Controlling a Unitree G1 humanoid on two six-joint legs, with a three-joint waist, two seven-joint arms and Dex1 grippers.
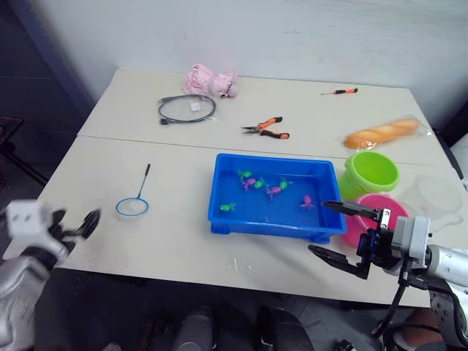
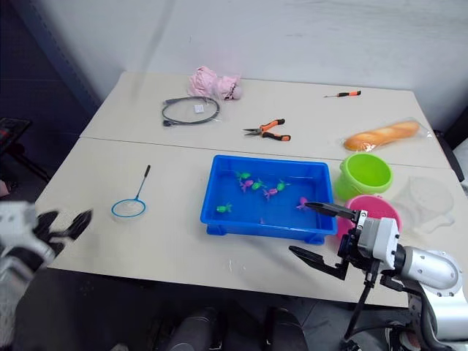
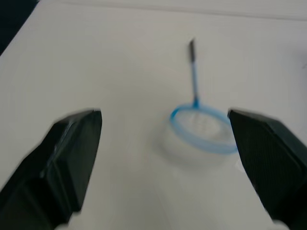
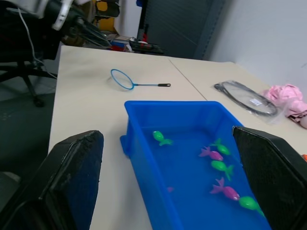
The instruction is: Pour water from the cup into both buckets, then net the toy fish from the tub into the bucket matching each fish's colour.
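Observation:
The blue tub (image 1: 270, 156) sits mid-table with water and several tiny pink and green toy fish (image 1: 255, 183) in it. To its right stand the lime green bucket (image 1: 371, 172) and, nearer me, the pink bucket (image 1: 399, 205). The clear cup (image 1: 439, 194) stands right of the buckets. The blue-rimmed net (image 1: 132, 208) lies flat on the table left of the tub, its stick pointing away. My left gripper (image 1: 77, 225) hovers open at the table's near left edge, facing the net (image 3: 204, 134). My right gripper (image 1: 319, 227) is open at the tub's near right corner, in front of the pink bucket.
At the back of the table lie a coiled black cable (image 1: 187, 109), a pink cloth toy (image 1: 210, 80), orange-handled pliers (image 1: 265, 129), a small screwdriver (image 1: 340, 91) and a bagged bread loaf (image 1: 382, 133). An office chair (image 4: 29, 72) stands beyond the table's left side.

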